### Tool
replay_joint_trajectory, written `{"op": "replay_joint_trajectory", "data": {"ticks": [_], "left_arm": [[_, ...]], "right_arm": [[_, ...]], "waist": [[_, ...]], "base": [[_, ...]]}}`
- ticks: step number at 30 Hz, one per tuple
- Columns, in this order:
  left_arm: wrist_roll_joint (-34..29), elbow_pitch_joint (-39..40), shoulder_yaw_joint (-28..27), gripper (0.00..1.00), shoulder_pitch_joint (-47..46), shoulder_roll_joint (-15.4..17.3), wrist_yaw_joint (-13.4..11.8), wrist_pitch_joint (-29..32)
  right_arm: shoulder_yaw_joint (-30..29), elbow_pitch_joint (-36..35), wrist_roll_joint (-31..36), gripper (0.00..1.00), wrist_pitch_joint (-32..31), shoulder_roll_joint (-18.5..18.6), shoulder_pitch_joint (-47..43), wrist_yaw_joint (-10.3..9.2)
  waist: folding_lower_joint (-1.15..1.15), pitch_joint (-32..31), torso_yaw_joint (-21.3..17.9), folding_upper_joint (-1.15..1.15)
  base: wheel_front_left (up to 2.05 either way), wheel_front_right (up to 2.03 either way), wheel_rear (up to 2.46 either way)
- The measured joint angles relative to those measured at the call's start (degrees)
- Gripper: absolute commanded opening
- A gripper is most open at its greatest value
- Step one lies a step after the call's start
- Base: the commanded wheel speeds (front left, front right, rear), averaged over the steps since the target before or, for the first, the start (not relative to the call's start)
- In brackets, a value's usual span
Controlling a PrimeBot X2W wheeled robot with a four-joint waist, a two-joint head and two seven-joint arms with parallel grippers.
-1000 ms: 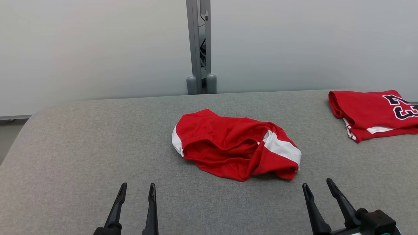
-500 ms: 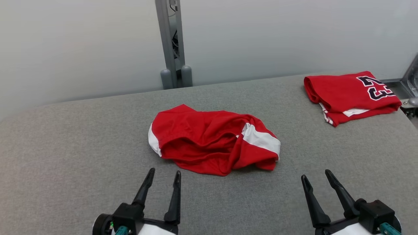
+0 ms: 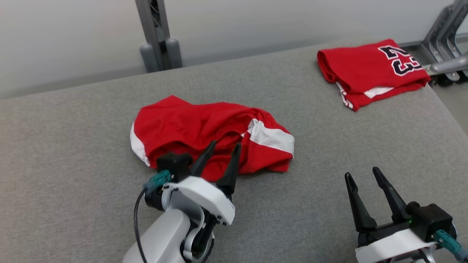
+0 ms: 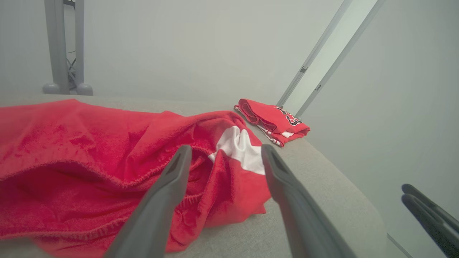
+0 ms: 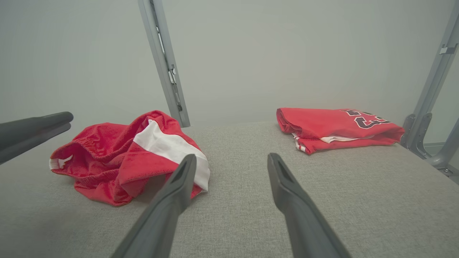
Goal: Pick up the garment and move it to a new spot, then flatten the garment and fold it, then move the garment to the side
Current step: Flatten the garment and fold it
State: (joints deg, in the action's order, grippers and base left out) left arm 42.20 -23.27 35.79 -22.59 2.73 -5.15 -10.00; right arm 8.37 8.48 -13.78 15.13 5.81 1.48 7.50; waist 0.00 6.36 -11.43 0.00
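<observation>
Crumpled red garment [image 3: 204, 131] with white panels, lying at the middle of the grey padded table [image 3: 73, 153]. Left gripper [image 3: 225, 144] over the table's near middle, its 2 fingers spread and holding nothing, tips at the garment's near edge; contact cannot be told. Right gripper [image 3: 361, 172] over the table's near right part, likewise spread and empty. Folded red jersey [image 3: 365, 69] numbered 23 at the table's far right corner.
</observation>
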Motion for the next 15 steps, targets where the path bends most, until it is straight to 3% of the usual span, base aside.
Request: {"op": "replay_joint_trajectory", "data": {"ticks": [5, 15], "left_arm": [[3.4, -7.4, 3.5, 1.0, -6.2, 0.0, -1.9, 2.8], [11.9, -15.4, 6.0, 1.0, -14.3, 0.0, -2.5, 3.4]], "right_arm": [[-0.3, 0.0, -0.4, 1.0, 0.0, -0.1, 1.6, 0.0], [0.0, 0.0, -0.7, 1.0, 0.0, -0.6, 3.7, 0.0]], "waist": [[0.0, 3.1, -2.0, 0.0], [0.0, 6.5, -5.5, 0.0]], "base": [[0.0, 0.0, 0.0], [0.0, 0.0, 0.0]]}}
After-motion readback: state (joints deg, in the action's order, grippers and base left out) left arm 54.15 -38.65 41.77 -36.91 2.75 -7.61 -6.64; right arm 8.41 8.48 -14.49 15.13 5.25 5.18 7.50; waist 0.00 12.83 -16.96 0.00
